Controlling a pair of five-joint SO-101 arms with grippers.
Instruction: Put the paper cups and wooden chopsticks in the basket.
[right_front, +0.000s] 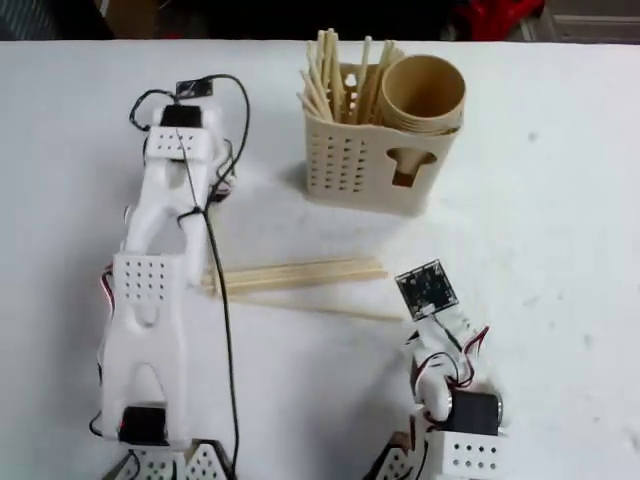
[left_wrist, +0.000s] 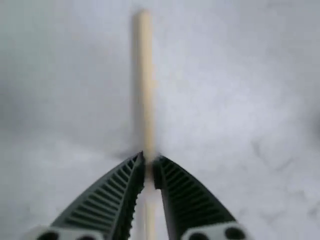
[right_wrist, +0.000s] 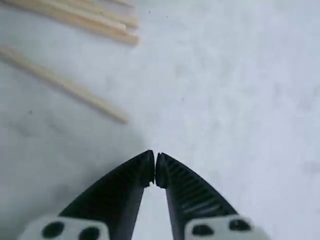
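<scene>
A stack of tan paper cups (right_front: 425, 95) and upright wooden chopsticks (right_front: 335, 70) are held in the cream perforated basket (right_front: 345, 170), while loose chopsticks (right_front: 300, 273) are spread on the white worktop (right_front: 560, 200), a single chopstick (left_wrist: 145, 75) clamped in the left jaws, the right jaws closed empty.

No text, label, number or sign can be read anywhere in these views.

One basket (right_front: 345, 165), many chopsticks (right_front: 300, 275) (cups (right_front: 425, 95) stacked)
</scene>
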